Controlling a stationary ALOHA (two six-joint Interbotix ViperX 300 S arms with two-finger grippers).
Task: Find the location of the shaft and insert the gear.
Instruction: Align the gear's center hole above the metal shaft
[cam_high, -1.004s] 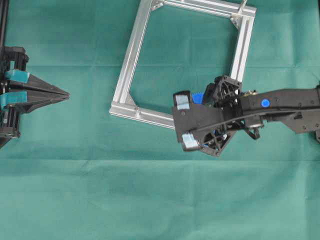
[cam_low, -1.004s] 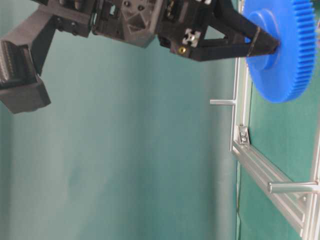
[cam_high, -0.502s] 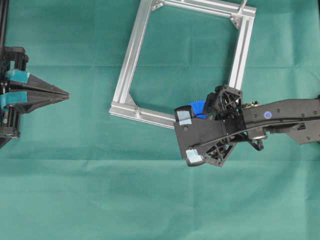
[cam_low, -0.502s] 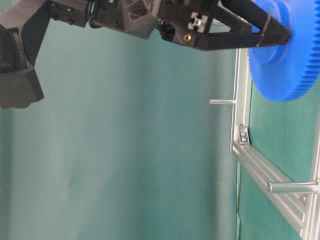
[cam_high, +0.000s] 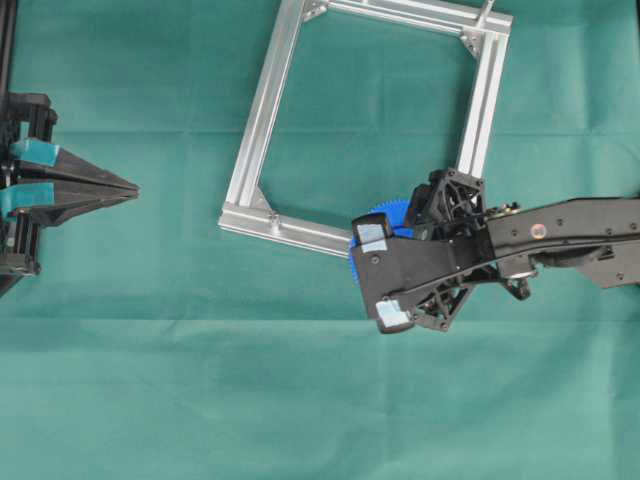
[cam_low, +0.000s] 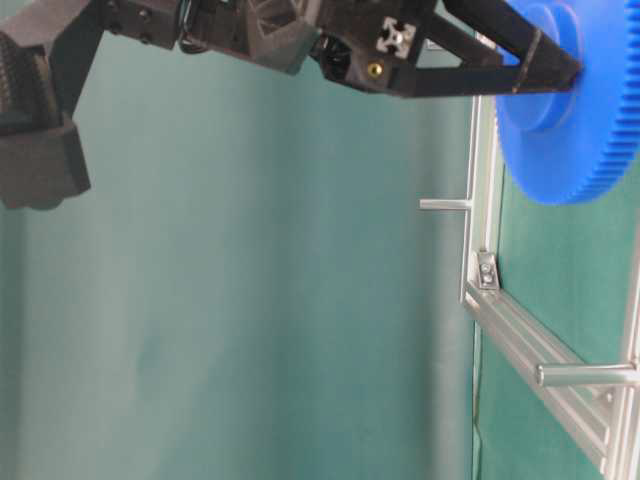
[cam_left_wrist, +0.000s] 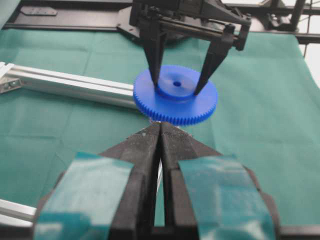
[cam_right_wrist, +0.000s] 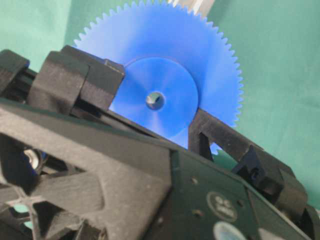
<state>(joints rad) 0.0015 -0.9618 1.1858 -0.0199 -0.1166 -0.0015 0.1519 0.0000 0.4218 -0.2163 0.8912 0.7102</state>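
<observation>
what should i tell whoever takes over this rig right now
Right claw: shut on the gear, fingers on either side of its raised hub, holding it flat above the aluminium frame.
Left claw: shut, holding nothing, at the left edge of the green cloth, away from the work.
Done: gear picked up and carried over the frame's near bar.
Left: line the centre hole up with the shaft, lower the gear, release. No pin shows clearly under the gear.
</observation>
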